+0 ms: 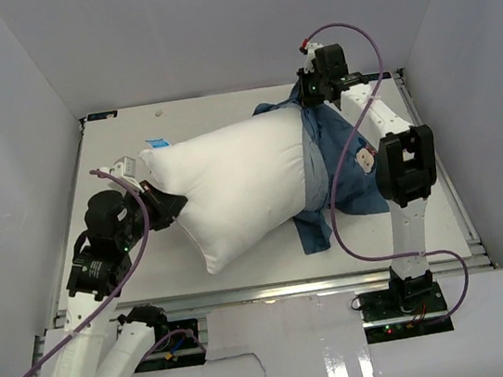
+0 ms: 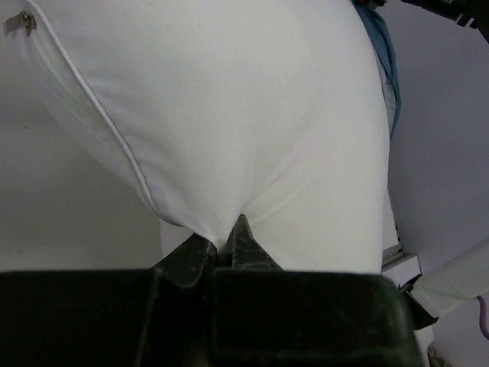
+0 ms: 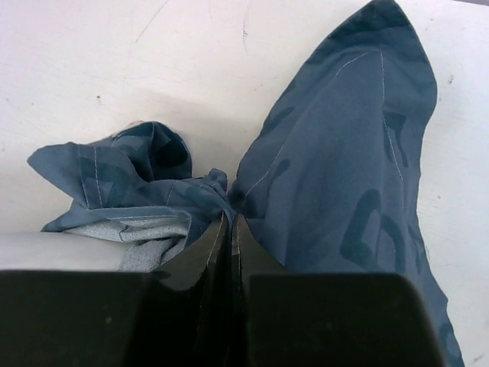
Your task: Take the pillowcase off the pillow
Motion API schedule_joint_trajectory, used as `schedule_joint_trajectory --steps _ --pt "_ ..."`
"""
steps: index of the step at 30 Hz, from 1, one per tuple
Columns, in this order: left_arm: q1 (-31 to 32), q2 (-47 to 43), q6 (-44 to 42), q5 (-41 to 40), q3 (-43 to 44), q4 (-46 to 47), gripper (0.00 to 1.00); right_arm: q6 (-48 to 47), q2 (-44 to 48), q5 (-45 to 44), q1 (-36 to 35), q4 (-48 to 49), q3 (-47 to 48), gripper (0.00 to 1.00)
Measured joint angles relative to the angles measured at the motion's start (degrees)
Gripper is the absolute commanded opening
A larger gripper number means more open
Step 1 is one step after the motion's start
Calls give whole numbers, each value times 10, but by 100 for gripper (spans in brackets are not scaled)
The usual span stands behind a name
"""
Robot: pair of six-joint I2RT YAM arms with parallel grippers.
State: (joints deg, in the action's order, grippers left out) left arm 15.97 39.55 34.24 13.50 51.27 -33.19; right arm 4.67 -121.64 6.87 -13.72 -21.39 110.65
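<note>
Blue pillowcase (image 1: pixel 347 184) mostly off pillow (image 1: pixel 232 186)

White table (image 1: pixel 214 119), plain pale grey walls (image 1: pixel 228 23) on three sides, even light

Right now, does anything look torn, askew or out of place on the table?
Nothing looks damaged. The pillow lies diagonally, mostly bare; the pillowcase is bunched over its right end, as expected mid-task. Left fingers pinch the pillow, right fingers pinch the pillowcase.
</note>
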Motion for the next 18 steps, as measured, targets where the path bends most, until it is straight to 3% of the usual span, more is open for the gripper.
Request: schedule_joint_trajectory --steps 6,7,8,9,11,12,14,18 --pt "3 -10 3 -76 16 -33 0 41 -9 45 14 14 -2 9" --pt "3 -14 3 -86 16 -33 0 45 -9 57 16 16 -2 18" --pt "3 -15 3 -91 16 -32 0 49 -9 68 17 18 -2 47" --pt "3 -15 4 -95 16 -32 0 54 -9 71 17 19 0 59" --pt "2 -10 3 -103 16 -33 0 48 -9 65 17 19 7 71" --pt "1 -5 3 -108 16 -32 0 45 -6 61 18 19 10 83" --pt "-1 8 2 -120 16 -27 0 43 8 54 18 19 7 93" --pt "-2 43 0 -141 15 -16 0 48 134 53 17 41 -98 97"
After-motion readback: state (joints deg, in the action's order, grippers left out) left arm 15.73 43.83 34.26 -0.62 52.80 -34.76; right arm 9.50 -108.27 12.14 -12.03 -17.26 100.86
